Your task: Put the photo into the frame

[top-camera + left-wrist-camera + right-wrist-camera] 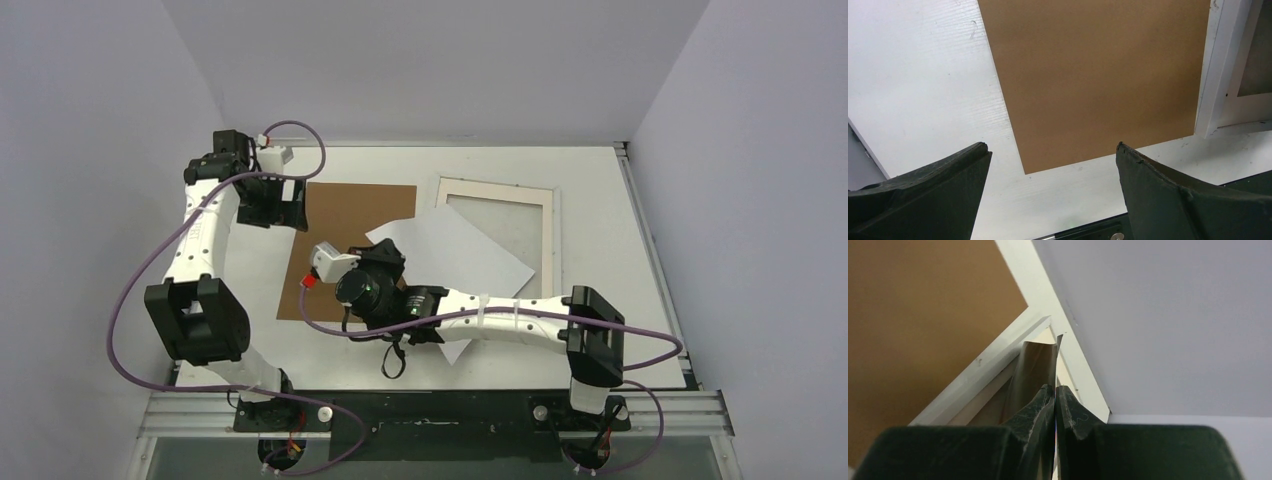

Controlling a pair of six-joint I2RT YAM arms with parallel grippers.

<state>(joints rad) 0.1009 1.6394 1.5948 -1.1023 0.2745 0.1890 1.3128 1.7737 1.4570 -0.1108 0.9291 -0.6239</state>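
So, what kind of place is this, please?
Probably a robot test cell in a lab: a white table boxed in by plain grey walls, with a left arm and a right arm bolted to a metal rail at its near edge.

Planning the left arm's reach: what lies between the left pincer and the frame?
The brown backing board fills that stretch, seen in the left wrist and top views; the top view shows a white corner of the photo there too.

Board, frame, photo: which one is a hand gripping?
The photo, white side up, its edge pinched by the right hand. The brown board and the frame lie flat, ungripped.
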